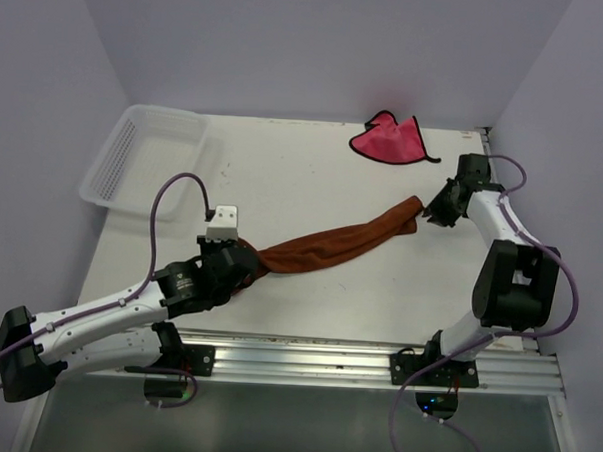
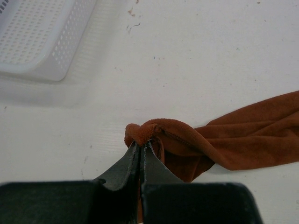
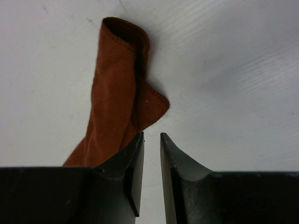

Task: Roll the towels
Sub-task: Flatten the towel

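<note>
Item one, my landmark: white mesh basket [image 1: 144, 154], standing at the far left corner of the surface [image 1: 303, 181]. Item two: rust-orange towel [image 1: 331, 245], drawn out into a long twisted strip. It starts to the right of the basket and nearer to me than it, then runs off rightward, well clear of it. Item three: pink-red towel [image 1: 388, 140], lying crumpled and flat, well to the right of the basket and about level with it along the far edge, apart from the orange strip. Left jaws: pressed tight together, pinching a bunched fold at the end of the rust-orange towel nearest the basket. Right jaws: at the end of the strip farthest from the basket, parted by a narrow gap with nothing between them. The towel's curled-over end lies just ahead of them and off to one side. I cannot tell whether the cloth touches them.
</note>
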You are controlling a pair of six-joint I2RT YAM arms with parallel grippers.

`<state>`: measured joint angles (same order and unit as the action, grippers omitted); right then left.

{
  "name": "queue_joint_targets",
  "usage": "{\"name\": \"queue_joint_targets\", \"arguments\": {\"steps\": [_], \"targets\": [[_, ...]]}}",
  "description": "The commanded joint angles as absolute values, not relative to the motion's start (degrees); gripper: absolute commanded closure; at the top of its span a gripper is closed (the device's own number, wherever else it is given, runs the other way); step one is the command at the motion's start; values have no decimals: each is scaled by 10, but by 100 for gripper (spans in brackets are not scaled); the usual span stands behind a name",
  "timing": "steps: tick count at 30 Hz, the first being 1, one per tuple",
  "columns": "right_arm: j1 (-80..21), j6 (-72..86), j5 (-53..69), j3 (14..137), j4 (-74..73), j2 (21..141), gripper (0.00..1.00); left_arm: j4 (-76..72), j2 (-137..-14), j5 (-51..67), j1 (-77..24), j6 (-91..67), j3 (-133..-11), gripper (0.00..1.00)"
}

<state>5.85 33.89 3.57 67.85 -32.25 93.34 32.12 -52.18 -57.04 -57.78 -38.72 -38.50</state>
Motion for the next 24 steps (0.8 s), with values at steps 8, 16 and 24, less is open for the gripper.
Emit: {"name": "queue_joint_targets", "arguments": {"steps": [8, 16, 24], "targets": [[73, 339, 47, 638, -263, 999, 73, 255, -509, -543, -565, -352, -375, 100], [72, 345, 63, 644, -238, 1040, 68, 246, -494, -520, -552, -337, -374, 100], [65, 348, 69, 631, -217, 1054, 64, 243, -491, -513, -548, -329, -376, 100]]}}
